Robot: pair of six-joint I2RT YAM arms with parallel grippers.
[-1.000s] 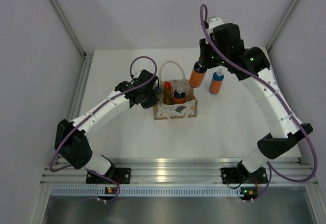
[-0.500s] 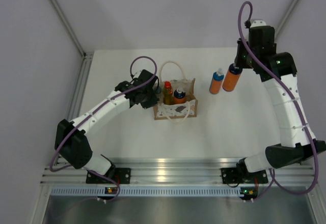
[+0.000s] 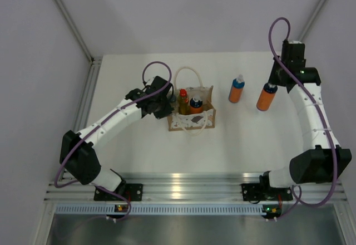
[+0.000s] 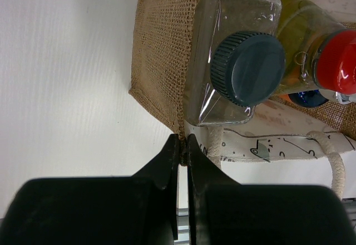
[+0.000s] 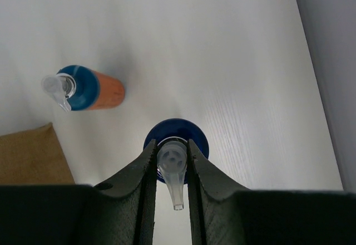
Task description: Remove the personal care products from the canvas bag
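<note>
Right gripper (image 5: 171, 146) has its fingers squeezed in tight on the clear nozzle (image 5: 171, 164) of an orange bottle with a dark-blue cap (image 3: 266, 98), out on the right side of the table (image 3: 139, 161), well apart from the canvas bag (image 3: 192, 123). Grabbing it by the neck makes sense, that's a narrow bit the fingers can close on. Can't tell if its base is touching the table or hanging just above it. Near it stands another orange bottle with a lighter blue cap (image 3: 236, 91), so I'd guess that's the drop-off spot. Left gripper (image 4: 182, 143) is closed flat on the bag's corner seam, pinching the fabric. Looks like it's there to stop the bag sliding or lifting when stuff gets pulled out. Inside the bag: a clear bottle with a dark grey cap (image 4: 245, 67) nearest that corner, a yellow one with a red cap (image 4: 336, 61), and a dark-blue capped bottle (image 3: 195, 104). So two out, three to go by my count
</note>
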